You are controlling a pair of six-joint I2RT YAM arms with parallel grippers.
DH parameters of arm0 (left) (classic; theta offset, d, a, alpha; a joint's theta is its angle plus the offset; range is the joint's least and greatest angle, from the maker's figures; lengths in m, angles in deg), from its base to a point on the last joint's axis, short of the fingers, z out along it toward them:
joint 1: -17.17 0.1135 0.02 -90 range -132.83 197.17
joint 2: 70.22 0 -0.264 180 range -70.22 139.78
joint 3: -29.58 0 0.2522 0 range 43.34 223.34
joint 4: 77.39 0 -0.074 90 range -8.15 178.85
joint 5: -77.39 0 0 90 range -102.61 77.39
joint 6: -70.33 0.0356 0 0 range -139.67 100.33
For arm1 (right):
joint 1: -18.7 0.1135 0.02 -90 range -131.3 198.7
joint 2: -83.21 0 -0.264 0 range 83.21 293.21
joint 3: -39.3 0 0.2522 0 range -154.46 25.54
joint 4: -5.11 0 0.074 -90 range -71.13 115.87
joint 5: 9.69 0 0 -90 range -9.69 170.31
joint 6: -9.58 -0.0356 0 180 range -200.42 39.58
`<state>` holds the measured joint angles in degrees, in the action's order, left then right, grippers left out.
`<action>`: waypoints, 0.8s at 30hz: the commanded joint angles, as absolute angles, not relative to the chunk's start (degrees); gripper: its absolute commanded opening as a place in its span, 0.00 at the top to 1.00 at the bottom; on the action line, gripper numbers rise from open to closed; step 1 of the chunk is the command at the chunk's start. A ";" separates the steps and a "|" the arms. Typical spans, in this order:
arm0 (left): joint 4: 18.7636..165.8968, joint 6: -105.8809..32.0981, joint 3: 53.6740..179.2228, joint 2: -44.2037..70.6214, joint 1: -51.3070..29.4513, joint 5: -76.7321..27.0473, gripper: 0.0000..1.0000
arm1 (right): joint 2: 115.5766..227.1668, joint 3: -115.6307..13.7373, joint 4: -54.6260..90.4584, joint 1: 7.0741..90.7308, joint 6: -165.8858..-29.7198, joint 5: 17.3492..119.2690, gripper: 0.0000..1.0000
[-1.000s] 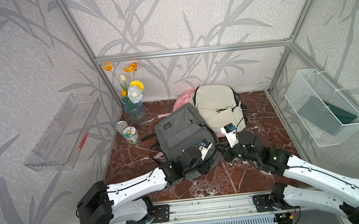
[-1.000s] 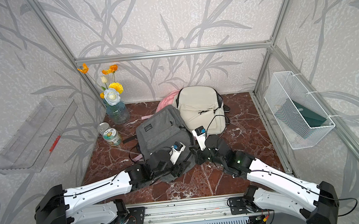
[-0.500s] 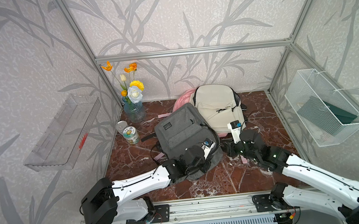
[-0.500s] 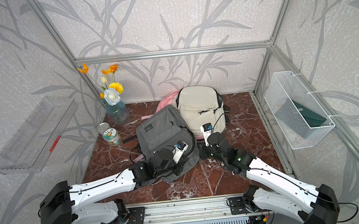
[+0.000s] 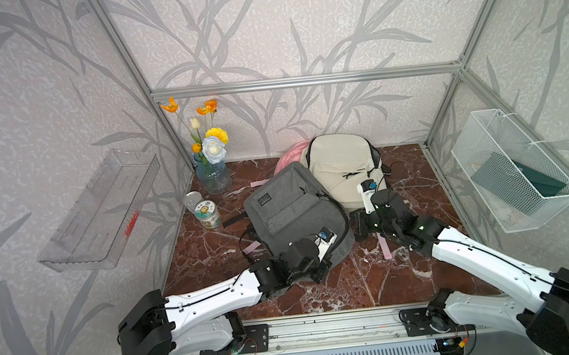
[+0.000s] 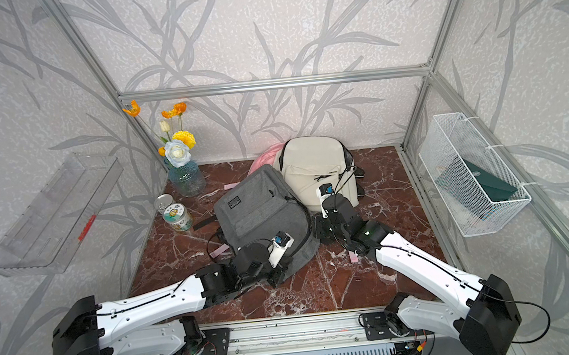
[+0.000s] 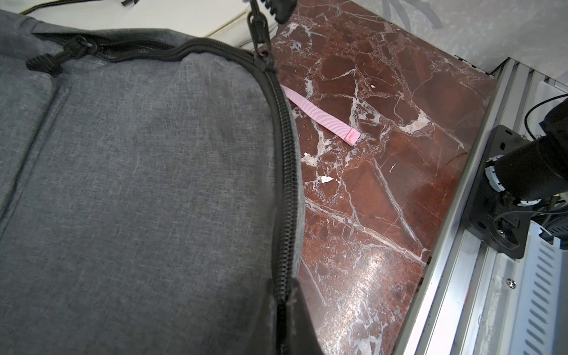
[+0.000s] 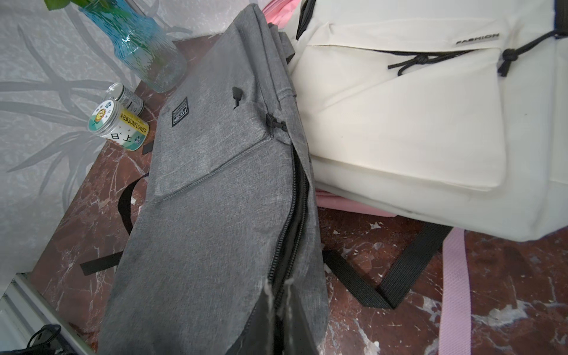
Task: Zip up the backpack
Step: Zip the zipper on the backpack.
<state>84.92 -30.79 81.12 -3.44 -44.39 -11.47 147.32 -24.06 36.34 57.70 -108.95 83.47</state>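
- Your left claw (image 7: 284,304) is pinched shut on the near corner of the grey pack (image 5: 289,210), mid-floor.
- Your right claw (image 8: 278,304) is clamped on the pull (image 7: 257,27). The zipper (image 7: 284,172) gapes beyond it.
- The wall basket (image 5: 487,151) holds a green box (image 5: 539,178).
- The white pack (image 5: 342,165) touches the grey one. The can (image 5: 206,214) and vase (image 5: 213,178) stand left.
- Bare floor (image 5: 340,287) lies by the rail.

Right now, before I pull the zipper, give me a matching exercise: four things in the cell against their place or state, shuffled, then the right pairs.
Things
1. grey backpack
2. cream backpack
3. glass vase
4. wire basket

Place or state
A. hangs on a side wall, dark green item inside
B. main zipper partly open
C. lies on a pink bag
D. stands behind the SUNFLOWER can, holding flowers

Pairs: 1-B, 2-C, 3-D, 4-A
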 commanded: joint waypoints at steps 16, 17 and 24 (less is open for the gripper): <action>72.77 -36.16 72.61 -18.03 -44.85 -8.70 1.00 | 154.02 -28.86 32.49 51.37 -106.43 87.63 1.00; 72.68 -36.61 71.92 -19.06 -44.87 -8.70 1.00 | 155.61 -29.55 32.15 51.31 -106.06 87.50 1.00; 73.92 -38.21 68.70 -24.85 -44.92 -10.84 0.94 | 160.11 -33.03 31.87 52.43 -104.94 84.49 1.00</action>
<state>79.79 -36.27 70.63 -23.11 -44.59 -8.86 160.79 -30.40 35.16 53.64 -106.46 78.37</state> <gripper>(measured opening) 0.067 0.071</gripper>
